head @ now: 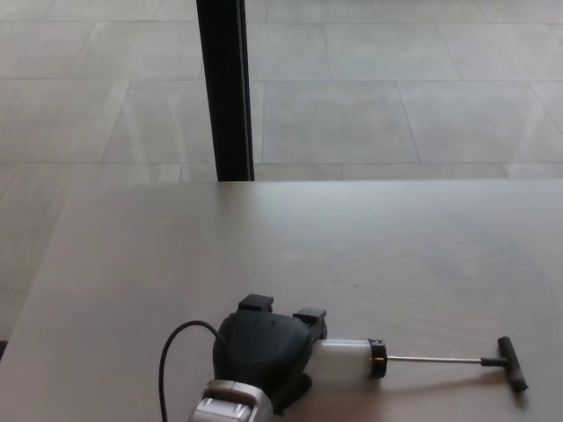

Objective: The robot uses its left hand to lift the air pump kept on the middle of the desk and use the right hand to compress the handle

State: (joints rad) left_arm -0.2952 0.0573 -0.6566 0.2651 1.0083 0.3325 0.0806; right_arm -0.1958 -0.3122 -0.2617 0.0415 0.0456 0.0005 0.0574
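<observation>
The air pump (347, 359) has a white barrel with a black collar, a thin metal rod and a black T-handle (512, 363) drawn out to the right. My left hand (262, 350) is shut on the barrel's left end, near the desk's front edge. The pump lies roughly level, a little above the desk, with its shadow below the rod. My right hand does not show.
The pale desk top (352, 246) stretches back to its far edge. A black vertical post (225, 88) stands behind the desk over a tiled floor. A black cable (171, 360) loops off my left wrist.
</observation>
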